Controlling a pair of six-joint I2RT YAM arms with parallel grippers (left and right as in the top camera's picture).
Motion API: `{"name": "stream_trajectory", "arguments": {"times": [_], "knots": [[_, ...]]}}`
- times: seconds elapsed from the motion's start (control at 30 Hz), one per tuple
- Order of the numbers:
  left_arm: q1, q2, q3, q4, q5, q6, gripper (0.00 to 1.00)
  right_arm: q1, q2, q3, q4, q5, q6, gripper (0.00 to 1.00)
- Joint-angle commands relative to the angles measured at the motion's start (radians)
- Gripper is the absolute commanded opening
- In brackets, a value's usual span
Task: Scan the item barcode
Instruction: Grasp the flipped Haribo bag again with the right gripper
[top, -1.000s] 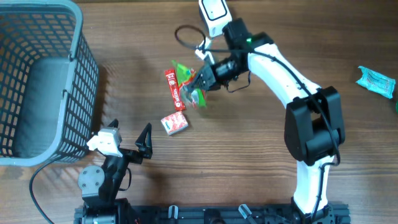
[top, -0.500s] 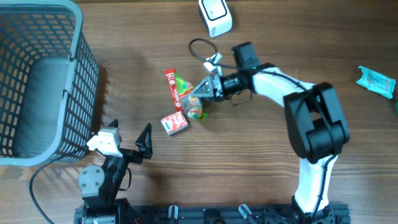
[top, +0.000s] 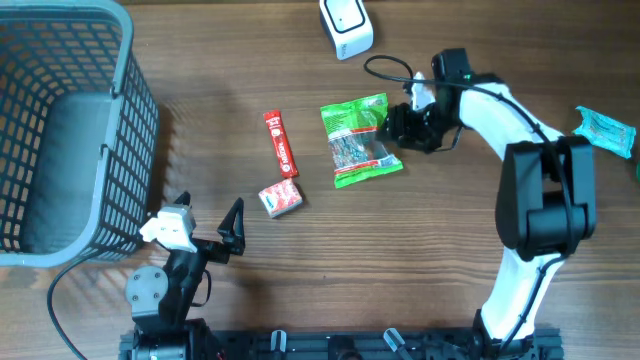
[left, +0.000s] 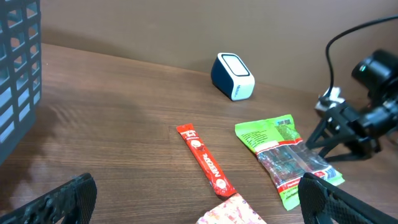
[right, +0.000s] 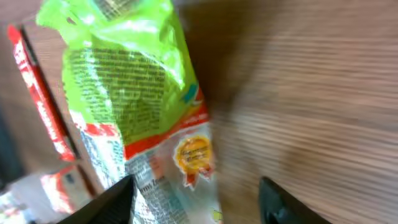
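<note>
Lying flat on the surface (top: 420, 250): the green snack packet (top: 360, 140), right jaws parted beside it.
Nearest, the left gripper (top: 203, 228) is sitting by the grey basket (top: 130, 90), jaws wide, holding nothing. Beyond it a small red-and-white packet (top: 281, 199) and a red stick sachet (top: 281, 143) are lying. The green snack packet is resting mid-surface, just beside the right gripper (top: 397, 125), whose jaws are gripping nothing. Farthest, the white barcode scanner (top: 346, 25) is standing.

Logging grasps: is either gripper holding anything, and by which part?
Nothing is held. The right gripper stands open by the green packet, which lies flat; left gripper open, empty.
</note>
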Motion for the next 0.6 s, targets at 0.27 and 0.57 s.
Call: {"name": "stream_trajectory", "arguments": {"times": [0.27, 0.57], "knots": [[0.005, -0.001, -0.003, -0.001, -0.002, 0.016, 1.0, -0.002, 0.035, 0.082, 0.018, -0.069, -0.352, 1.0], [0.005, -0.001, -0.003, -0.001, -0.003, 0.016, 1.0, 0.049, 0.159, 0.082, 0.021, -0.113, -0.405, 1.0]]}}
